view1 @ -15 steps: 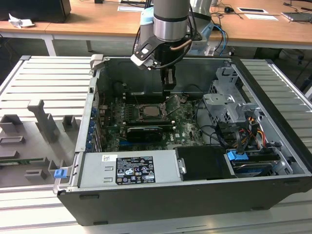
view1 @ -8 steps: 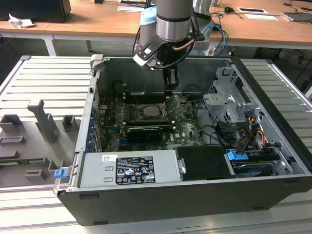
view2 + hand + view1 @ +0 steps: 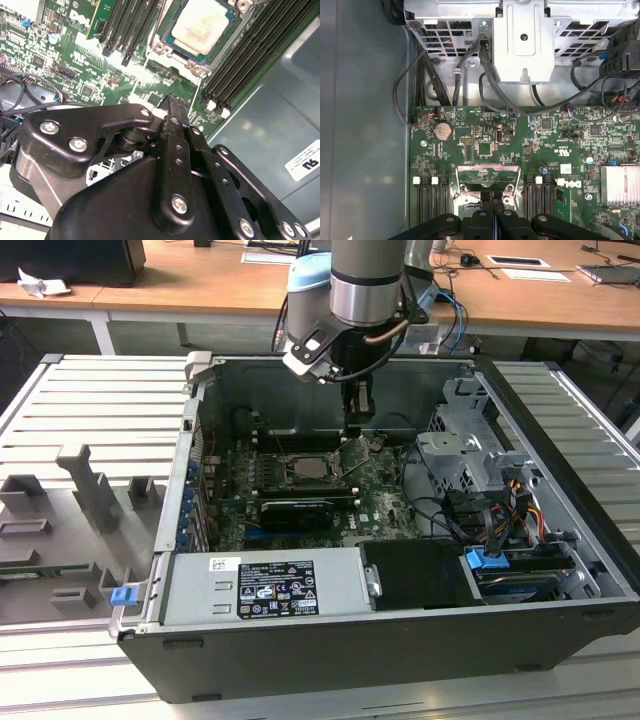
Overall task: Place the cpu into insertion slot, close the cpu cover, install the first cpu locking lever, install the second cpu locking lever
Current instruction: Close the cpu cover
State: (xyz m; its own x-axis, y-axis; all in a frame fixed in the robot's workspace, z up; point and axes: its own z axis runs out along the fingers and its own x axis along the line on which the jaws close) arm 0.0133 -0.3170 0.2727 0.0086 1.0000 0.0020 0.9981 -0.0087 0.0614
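The small silver-grey square cpu (image 3: pixel 202 25) is seen seated in the silver-rimmed insertion slot (image 3: pixel 196 70), while the black gripper (image 3: pixel 492 195), clenched empty as if for pushing, is held just beside the upraised silvery cpu cover (image 3: pixel 489 166).

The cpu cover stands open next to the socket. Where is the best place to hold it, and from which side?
Probably its raised free bar: the cpu cover is a thin frame standing tilted up, so that edge is exposed. Come from above, with one finger through the cut-out centre, staying off the cpu seated beside it.
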